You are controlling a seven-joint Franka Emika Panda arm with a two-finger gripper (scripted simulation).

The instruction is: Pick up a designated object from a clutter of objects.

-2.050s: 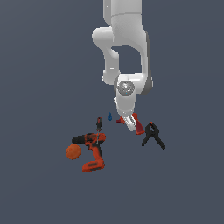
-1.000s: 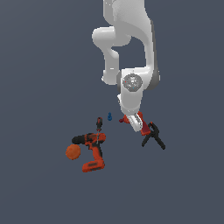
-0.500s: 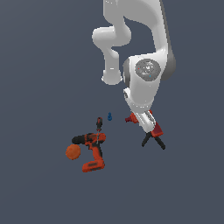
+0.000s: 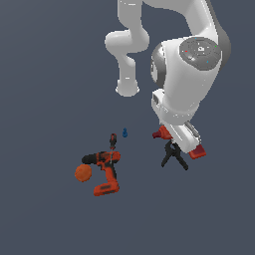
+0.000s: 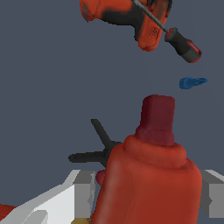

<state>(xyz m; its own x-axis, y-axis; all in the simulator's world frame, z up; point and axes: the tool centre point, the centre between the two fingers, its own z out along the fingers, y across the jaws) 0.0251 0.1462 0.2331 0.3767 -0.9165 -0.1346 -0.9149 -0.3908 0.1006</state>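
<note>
My gripper (image 4: 180,140) is shut on the small all-red drill (image 4: 162,133), held above the floor; its flat red base (image 4: 197,152) sticks out on the exterior view's right. In the wrist view the drill (image 5: 148,183) fills the lower middle between my grey fingers (image 5: 83,194), its dark nose (image 5: 157,114) pointing away. The black spring clamp (image 4: 174,156) lies below the gripper and also shows in the wrist view (image 5: 97,151). The larger orange-red drill (image 4: 105,171), orange ball (image 4: 82,173), small dark red-black tool (image 4: 113,141) and tiny blue piece (image 4: 125,133) lie to the exterior view's left.
The white arm (image 4: 184,64) rises over the scene from its base (image 4: 127,89) at the back. The floor is plain dark grey. In the wrist view the larger drill (image 5: 127,17), the red-black tool (image 5: 181,43) and the blue piece (image 5: 191,82) lie beyond the held drill.
The arm has risen and swung toward the exterior view's right with the small red drill in the gripper, lifting it off the floor above the black clamp. The other objects have not moved.
</note>
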